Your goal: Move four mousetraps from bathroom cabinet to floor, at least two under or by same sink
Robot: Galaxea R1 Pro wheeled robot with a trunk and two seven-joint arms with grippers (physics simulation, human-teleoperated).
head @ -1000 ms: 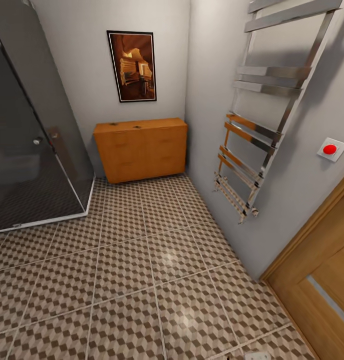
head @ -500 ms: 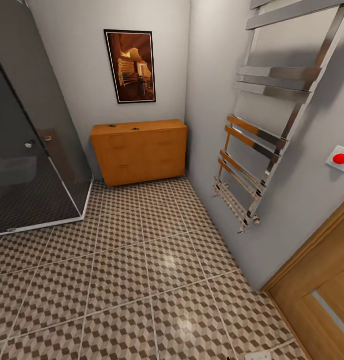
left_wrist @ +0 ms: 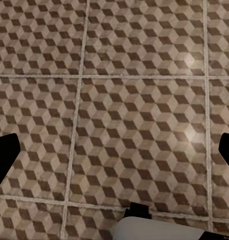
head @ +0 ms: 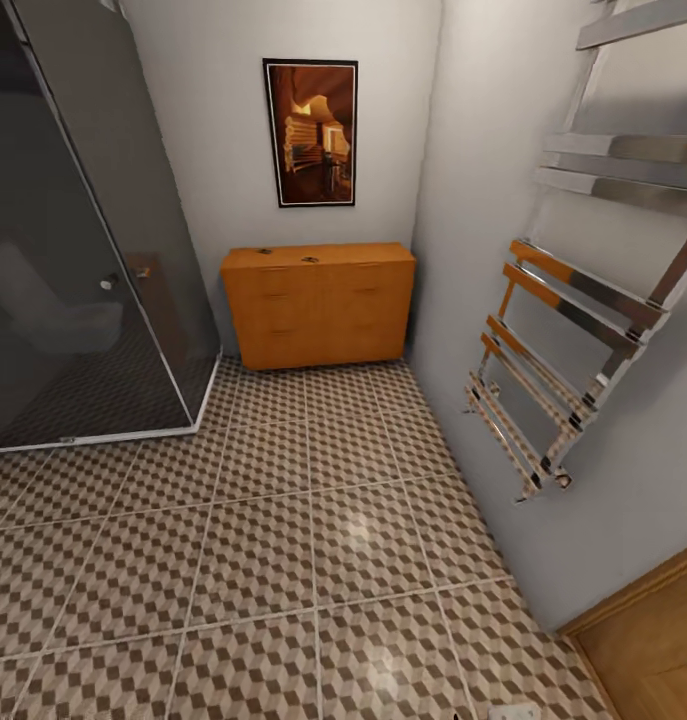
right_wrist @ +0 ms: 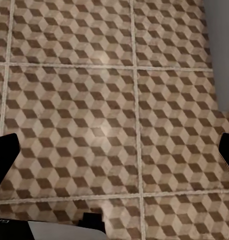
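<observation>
Facing the far corner of the bathroom, head view: the cabinet (head: 318,305) stands against the back wall, beneath a framed picture (head: 311,132), its right end close to the side wall. Two small dark items sit on its flat top, one near (head: 265,251) and one near (head: 310,259); too small to confirm as the mousetraps. Drawers appear closed. A dark glass shower enclosure (head: 78,250) stands to the cabinet's left; a chrome towel rail (head: 573,320) hangs on the right wall. The bathroom floor (head: 283,540) stretches between robot and cabinet. Left gripper (left_wrist: 114,155) points down at floor tiles, jaws spread wide with nothing between them. Right gripper (right_wrist: 114,155) likewise, jaws spread over tiles, nothing held. Cabinet is well apart from both sets of jaws.
</observation>
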